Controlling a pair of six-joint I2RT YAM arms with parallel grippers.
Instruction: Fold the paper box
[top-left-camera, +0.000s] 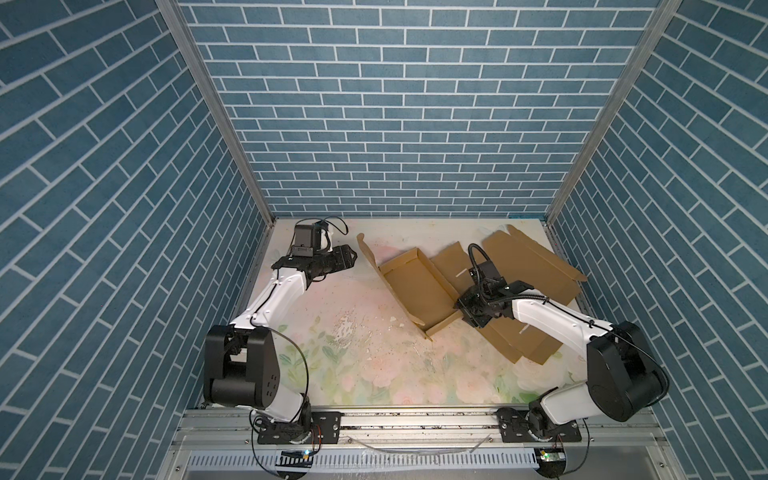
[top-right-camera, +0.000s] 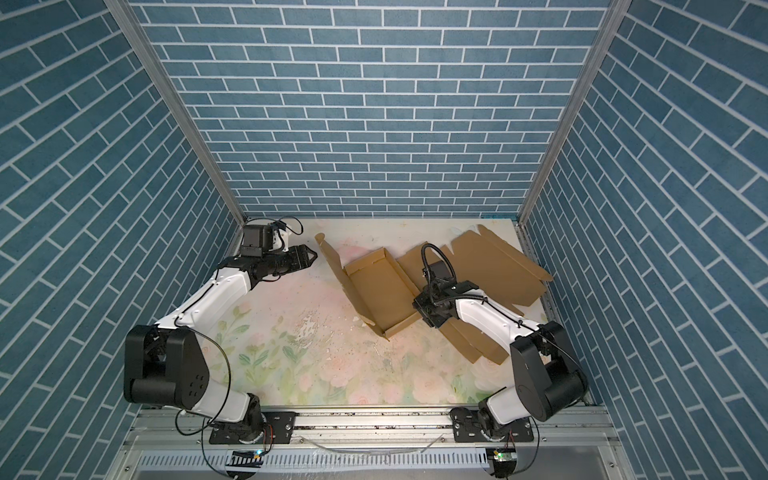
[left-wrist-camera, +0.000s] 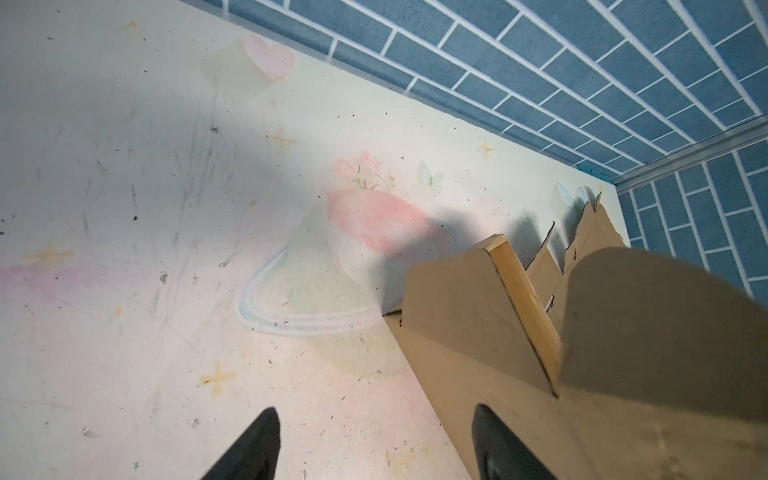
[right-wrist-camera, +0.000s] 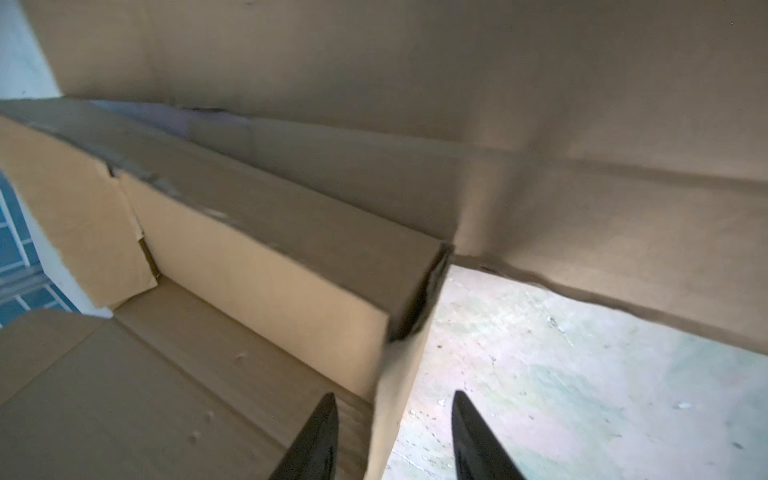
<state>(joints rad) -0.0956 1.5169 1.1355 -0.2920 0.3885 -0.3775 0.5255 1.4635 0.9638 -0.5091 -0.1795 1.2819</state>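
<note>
Box (top-left-camera: 415, 291) sits half folded toward the back right of the tabletop (top-left-camera: 365, 374). My right hand (right-wrist-camera: 392, 397) straddles its end wall (right-wrist-camera: 397, 382), jaws apart, not pinching. My left hand (top-left-camera: 352, 259) is spread wide and empty, just beside the upright flap (top-left-camera: 368, 253)

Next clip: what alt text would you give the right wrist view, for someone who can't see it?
The right gripper stands open astride a raised wall of a half-folded brown cardboard box, one black fingertip inside the tray and the other over the pale table. Its unfolded cardboard fills the rest of the view.
</note>
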